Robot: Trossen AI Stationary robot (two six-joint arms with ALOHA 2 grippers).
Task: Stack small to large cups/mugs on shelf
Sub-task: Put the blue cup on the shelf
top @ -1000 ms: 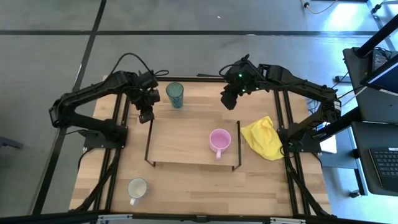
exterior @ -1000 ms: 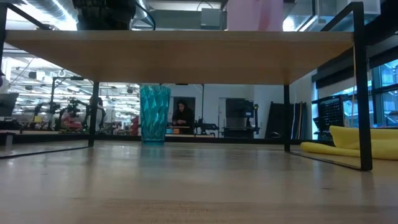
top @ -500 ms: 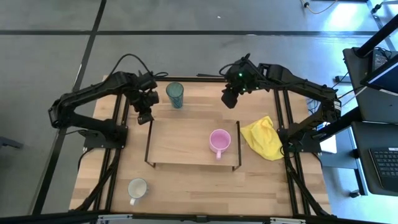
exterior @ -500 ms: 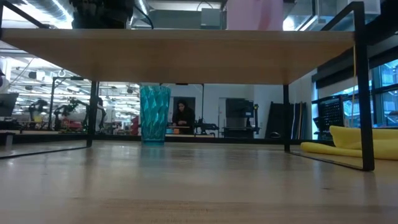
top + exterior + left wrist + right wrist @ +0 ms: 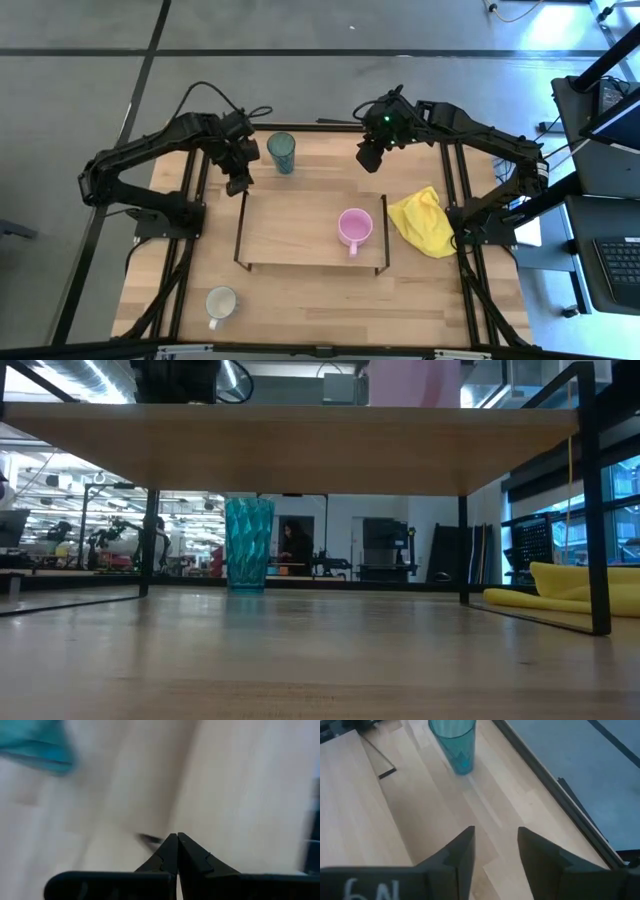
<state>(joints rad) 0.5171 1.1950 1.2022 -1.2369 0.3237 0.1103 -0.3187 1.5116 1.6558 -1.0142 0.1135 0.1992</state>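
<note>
Teal tumbler [image 5: 282, 152], upright near the bench's [image 5: 300, 300] far edge, long axis vertical, stands just beside the left end effector [image 5: 240, 183], fingers pressed together and barely moved. Right end effector [image 5: 369, 159], spread and empty, is farther off.

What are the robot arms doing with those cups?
They are putting cups on the shelf. The pink mug already stands on it. The teal tumbler stands on the table behind the shelf, and the white mug in front of it, near the left corner. Neither claw holds anything. The left claw is shut, beside the tumbler. The right claw is open, above the table behind the shelf. A yellow cloth lies to the right.
</note>
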